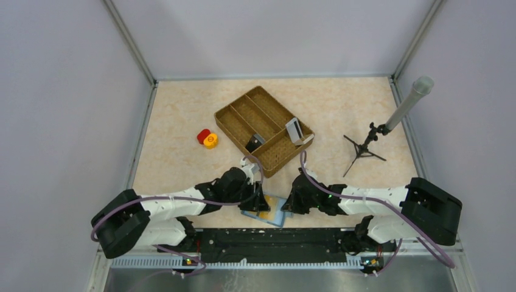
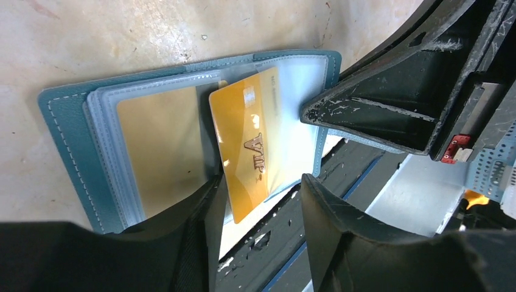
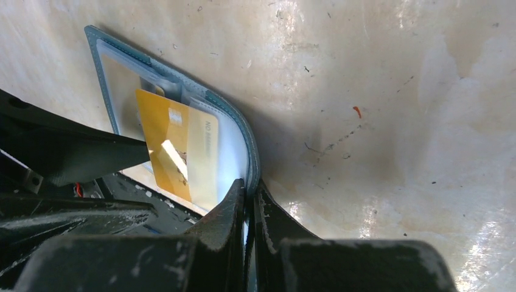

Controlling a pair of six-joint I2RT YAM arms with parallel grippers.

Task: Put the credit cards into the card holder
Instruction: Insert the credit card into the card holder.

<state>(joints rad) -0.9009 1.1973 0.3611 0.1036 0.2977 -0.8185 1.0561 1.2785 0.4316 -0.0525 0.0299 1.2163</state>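
The teal card holder (image 1: 277, 211) lies open at the table's near edge, between both arms. In the left wrist view a gold credit card (image 2: 246, 143) sits partly in one of the card holder's (image 2: 61, 134) clear sleeves, its lower corner sticking out. Another tan card (image 2: 158, 146) shows through the sleeve beside it. My left gripper (image 2: 261, 210) is open, its fingers either side of that corner without touching it. My right gripper (image 3: 249, 191) is shut on the card holder's curved edge (image 3: 246, 143). A pale grey card (image 1: 294, 129) stands in the tray.
The brown woven divided tray (image 1: 243, 112) sits mid-table, with a dark item (image 1: 254, 143) in one compartment. Red and yellow round pieces (image 1: 207, 138) lie to its left. A small tripod holding a grey tube (image 1: 365, 146) stands at the right. The black base rail (image 1: 274, 243) runs just below the card holder.
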